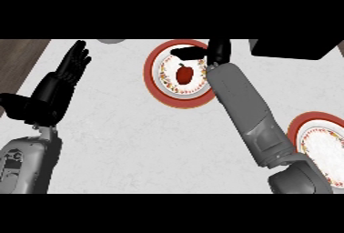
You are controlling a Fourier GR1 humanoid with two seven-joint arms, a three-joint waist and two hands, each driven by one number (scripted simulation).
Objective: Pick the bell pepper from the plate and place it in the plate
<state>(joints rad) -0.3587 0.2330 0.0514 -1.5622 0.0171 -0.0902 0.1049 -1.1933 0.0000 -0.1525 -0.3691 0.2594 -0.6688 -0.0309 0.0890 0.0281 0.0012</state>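
Just below my right robot hand (214,51), the bell pepper (184,73) lies on a red-rimmed plate (153,68); fingers loosely curled, holding nothing. Second plate (300,127) beside my right elbow. Left robot hand (70,66) open, fingers straight, above the surface (134,136).

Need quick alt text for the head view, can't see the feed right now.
Right hand reaches over a red-rimmed plate holding a red bell pepper, not yet gripping it. A second red-rimmed plate sits at right. Left hand rests open at left.
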